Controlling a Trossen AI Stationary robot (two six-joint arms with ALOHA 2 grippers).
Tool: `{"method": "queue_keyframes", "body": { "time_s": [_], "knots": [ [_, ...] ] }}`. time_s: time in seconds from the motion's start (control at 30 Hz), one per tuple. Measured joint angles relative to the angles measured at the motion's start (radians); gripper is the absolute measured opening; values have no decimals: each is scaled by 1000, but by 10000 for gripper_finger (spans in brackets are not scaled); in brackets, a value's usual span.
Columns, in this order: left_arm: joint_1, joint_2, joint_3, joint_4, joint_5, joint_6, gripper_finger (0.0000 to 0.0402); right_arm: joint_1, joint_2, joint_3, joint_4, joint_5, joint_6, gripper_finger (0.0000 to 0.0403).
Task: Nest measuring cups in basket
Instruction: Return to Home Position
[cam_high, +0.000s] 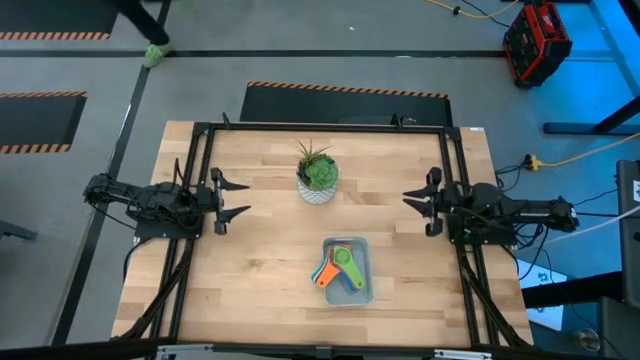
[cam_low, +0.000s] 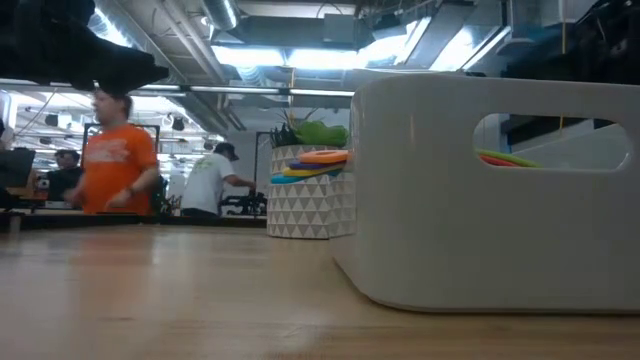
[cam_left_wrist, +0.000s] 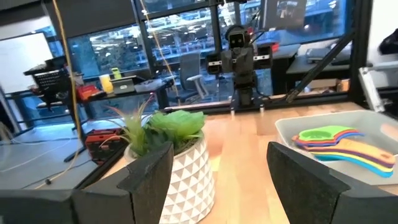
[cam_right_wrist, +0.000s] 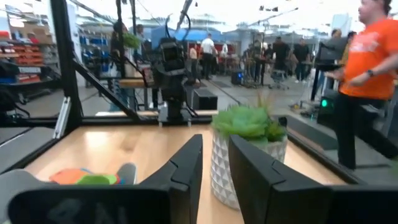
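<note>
A pale wooden bench (cam_high: 250, 290) set in a black frame is seen in a busy workshop, and a person in an orange shirt (cam_low: 118, 160) is visible beyond it. The basket (cam_high: 358, 294) is placed close to the bench edge where the low camera sits, slightly toward the right arm's side of the middle. The measuring cups (cam_high: 341, 262) are held inside it as one nested stack, with a green cup uppermost and handles in teal, yellow and orange fanned out. A white potted plant (cam_high: 318, 180) is set well apart from the basket, toward the opposite edge. The left gripper (cam_high: 245, 197) is held near the left edge with its fingers spread wide. The right gripper (cam_high: 410, 205) is held near the right edge with its fingers parted only narrowly. Both are kept well apart from the basket.
</note>
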Motion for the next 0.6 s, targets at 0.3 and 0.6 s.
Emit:
{"method": "queue_keyframes", "body": {
  "time_s": [0.3, 0.6],
  "knots": [
    [0, 0, 0, -53, -154, -5, 254, -30, 0, 0, -73, 0, 43, 83],
    [0, 0, 0, -131, -143, -37, 254, -35, 1, 0, -75, -1, 40, 83]
  ]
}}
